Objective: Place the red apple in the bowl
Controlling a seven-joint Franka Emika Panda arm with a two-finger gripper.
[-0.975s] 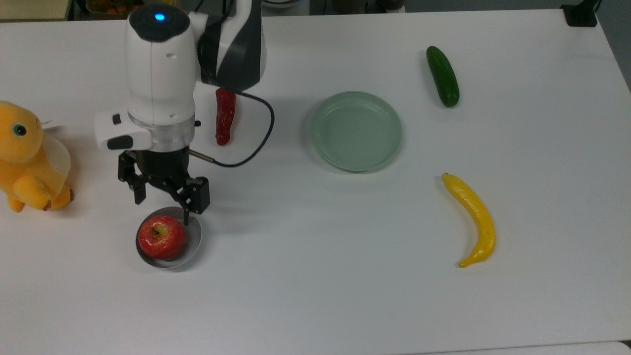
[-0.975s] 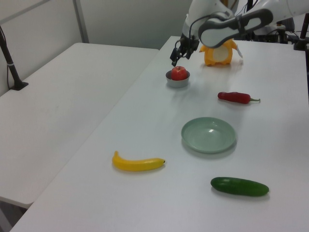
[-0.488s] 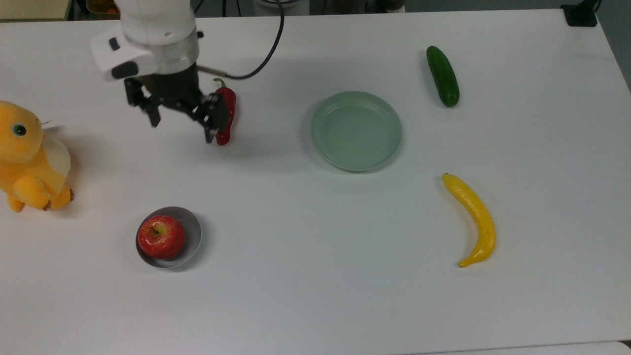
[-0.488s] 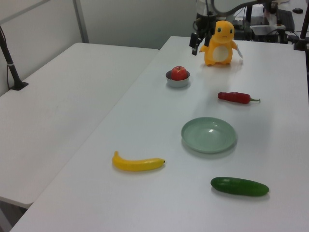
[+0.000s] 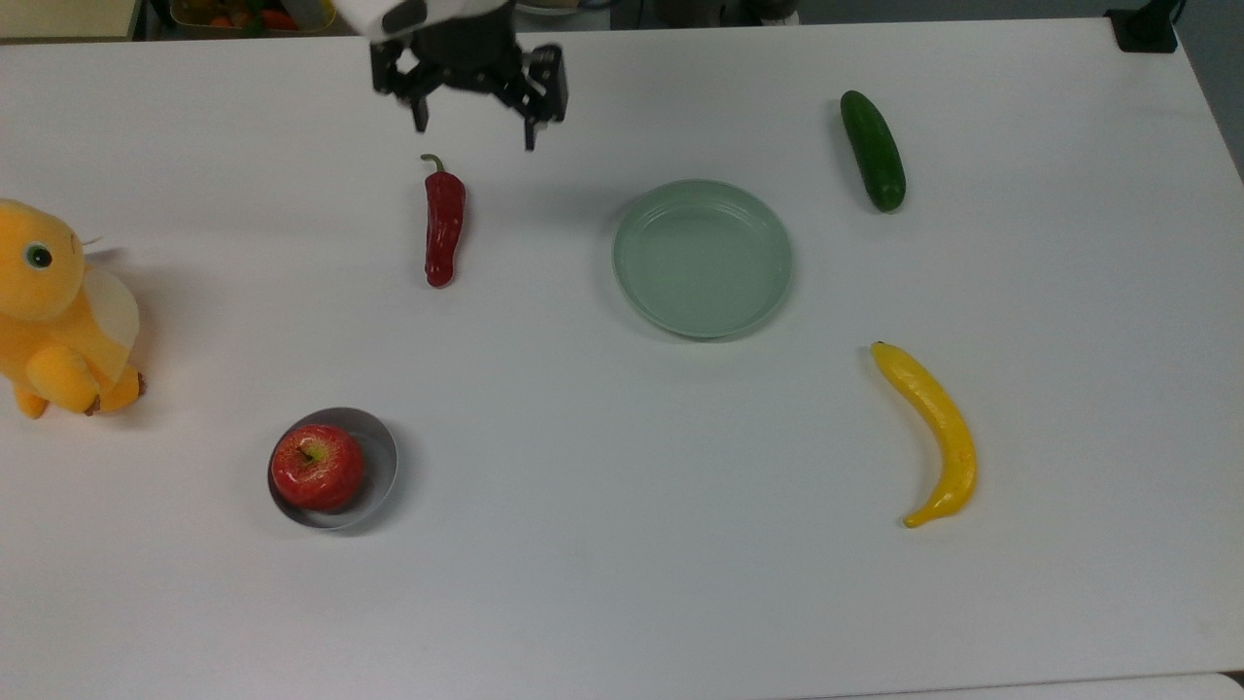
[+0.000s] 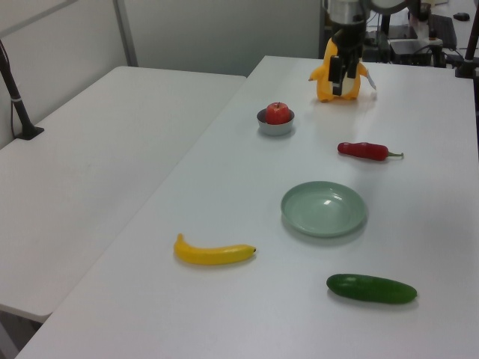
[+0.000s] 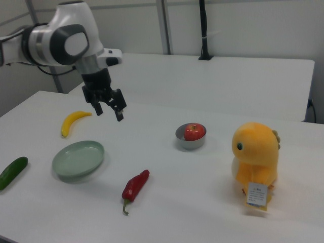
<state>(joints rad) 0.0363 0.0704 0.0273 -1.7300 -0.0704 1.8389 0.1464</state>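
Up near the top edge of the top view, we see the hand (image 5: 473, 122) hanging above the table (image 5: 622, 583) with its two fingers spread wide and nothing between them. In the right view the hand (image 7: 109, 109) hangs in the air, above and beyond the plate. In the left view it (image 6: 342, 71) shows in front of the plush toy.

Nearest to it in the top view is the chili pepper (image 5: 443, 226), lying lengthwise just below the hand, stem end toward it. To the top view's right of the pepper sits the pale green plate (image 5: 702, 258), shallow and bare. Further right we find the cucumber (image 5: 873, 150) near the top and the banana (image 5: 931, 428) lower down, well apart from each other.

Well away from the hand, toward the top view's lower left, the red apple (image 5: 318, 467) sits inside the grey bowl (image 5: 381, 457), stem upward, resting against the bowl's left side. The right view shows the apple (image 7: 194, 131) rising above the bowl's rim (image 7: 190, 142).

At the top view's left edge stands the orange plush toy (image 5: 58, 311).
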